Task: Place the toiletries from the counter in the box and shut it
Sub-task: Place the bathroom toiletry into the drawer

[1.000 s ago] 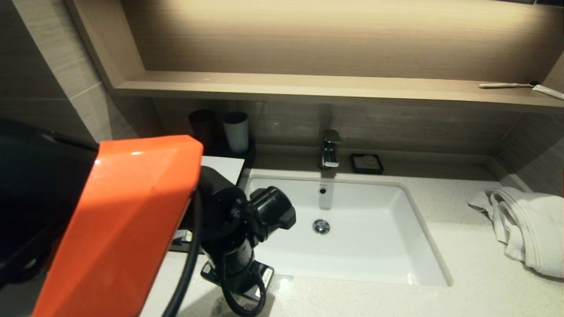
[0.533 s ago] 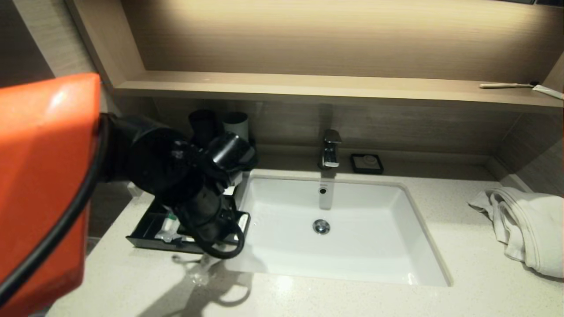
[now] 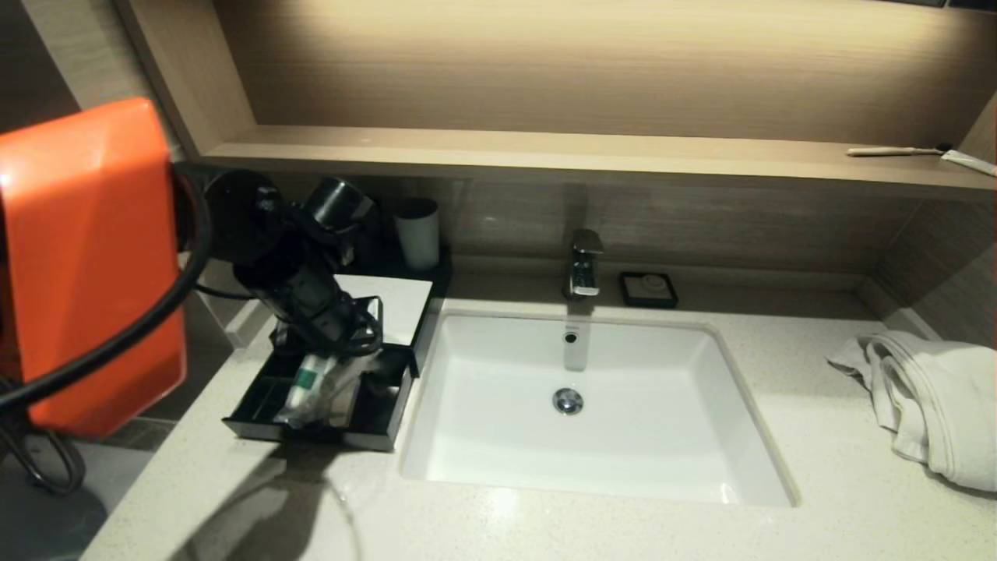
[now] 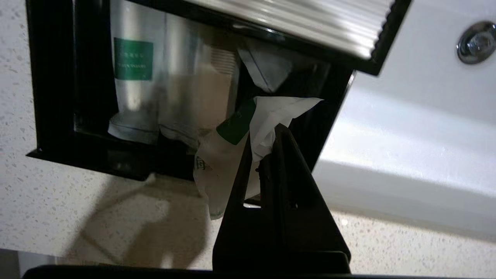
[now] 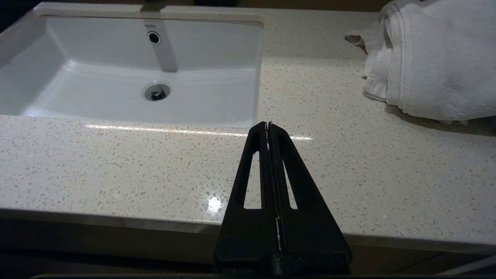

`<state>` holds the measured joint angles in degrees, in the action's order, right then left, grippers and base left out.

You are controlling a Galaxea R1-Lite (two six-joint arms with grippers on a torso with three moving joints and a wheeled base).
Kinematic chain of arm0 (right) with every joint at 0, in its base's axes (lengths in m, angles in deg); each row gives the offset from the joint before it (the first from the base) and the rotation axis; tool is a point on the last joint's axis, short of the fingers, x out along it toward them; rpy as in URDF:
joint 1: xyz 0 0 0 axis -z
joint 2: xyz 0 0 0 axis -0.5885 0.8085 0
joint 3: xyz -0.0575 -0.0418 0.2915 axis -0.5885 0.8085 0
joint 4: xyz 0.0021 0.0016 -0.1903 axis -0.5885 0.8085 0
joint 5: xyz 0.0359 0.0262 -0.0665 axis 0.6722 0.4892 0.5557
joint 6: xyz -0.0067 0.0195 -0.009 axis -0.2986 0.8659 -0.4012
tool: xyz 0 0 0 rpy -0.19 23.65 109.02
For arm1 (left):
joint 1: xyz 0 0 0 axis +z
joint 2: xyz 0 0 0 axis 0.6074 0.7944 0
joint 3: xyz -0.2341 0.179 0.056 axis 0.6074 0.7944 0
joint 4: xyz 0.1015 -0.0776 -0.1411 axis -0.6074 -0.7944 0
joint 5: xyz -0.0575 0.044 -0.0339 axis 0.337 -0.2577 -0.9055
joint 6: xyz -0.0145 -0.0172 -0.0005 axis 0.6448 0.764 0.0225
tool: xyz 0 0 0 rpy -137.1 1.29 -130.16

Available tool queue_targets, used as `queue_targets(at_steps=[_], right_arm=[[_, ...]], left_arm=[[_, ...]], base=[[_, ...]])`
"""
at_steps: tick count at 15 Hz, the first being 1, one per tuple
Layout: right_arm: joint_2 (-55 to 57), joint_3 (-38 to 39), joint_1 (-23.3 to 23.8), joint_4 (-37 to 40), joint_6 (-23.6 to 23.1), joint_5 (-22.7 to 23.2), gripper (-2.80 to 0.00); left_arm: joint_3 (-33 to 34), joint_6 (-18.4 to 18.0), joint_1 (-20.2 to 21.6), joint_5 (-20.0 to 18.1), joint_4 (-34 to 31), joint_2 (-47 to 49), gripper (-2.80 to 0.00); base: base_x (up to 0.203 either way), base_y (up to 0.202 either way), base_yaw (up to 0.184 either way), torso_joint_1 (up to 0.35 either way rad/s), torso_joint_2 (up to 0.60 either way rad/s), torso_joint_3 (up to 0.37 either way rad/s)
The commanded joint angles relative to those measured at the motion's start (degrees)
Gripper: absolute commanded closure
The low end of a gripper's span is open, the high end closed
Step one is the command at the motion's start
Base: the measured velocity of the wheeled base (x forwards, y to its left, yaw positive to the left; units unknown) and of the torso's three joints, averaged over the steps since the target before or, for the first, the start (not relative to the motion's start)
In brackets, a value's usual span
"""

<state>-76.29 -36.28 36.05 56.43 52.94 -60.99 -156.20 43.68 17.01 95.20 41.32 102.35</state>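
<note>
L gripper [image 4: 267,155], fingers pinched tight on the crumpled white plastic sachet w/ green label [image 4: 232,151], hangs it over the black open box's [image 3: 257,405] sink-side compartment, long axis dropping toward box floor; R gripper [image 5: 268,128] closed, empty, idle far side of sink.

The counter [image 3: 623,530] looks like speckled polished stone, glossy where light falls. The sink [image 3: 498,436] is smooth, shiny white ceramic, its drain [image 3: 568,400] and tap [image 3: 584,265] bright metal. The box [image 3: 257,401] is glossy black plastic holding crinkled translucent sachets [image 4: 155,97]. The towel [image 3: 935,405] is soft white terry cloth. The shelf [image 3: 545,152] shows matt wood grain.
</note>
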Motion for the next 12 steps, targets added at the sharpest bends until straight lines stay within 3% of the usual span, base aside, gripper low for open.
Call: queue_targets(at_steps=[1,12], right_arm=[[0.0,0.0,0.0,0.0,0.0,0.0,0.0],[0.0,0.0,0.0,0.0,0.0,0.0,0.0]], left_arm=[[-2.1,0.3,1.7,0.0,-0.2,3.8,0.0],[-6.1,12.3,2.7,0.1,-0.3,9.0,0.0]], base=[[0.0,0.0,0.0,0.0,0.0,0.0],[0.0,0.0,0.0,0.0,0.0,0.0]])
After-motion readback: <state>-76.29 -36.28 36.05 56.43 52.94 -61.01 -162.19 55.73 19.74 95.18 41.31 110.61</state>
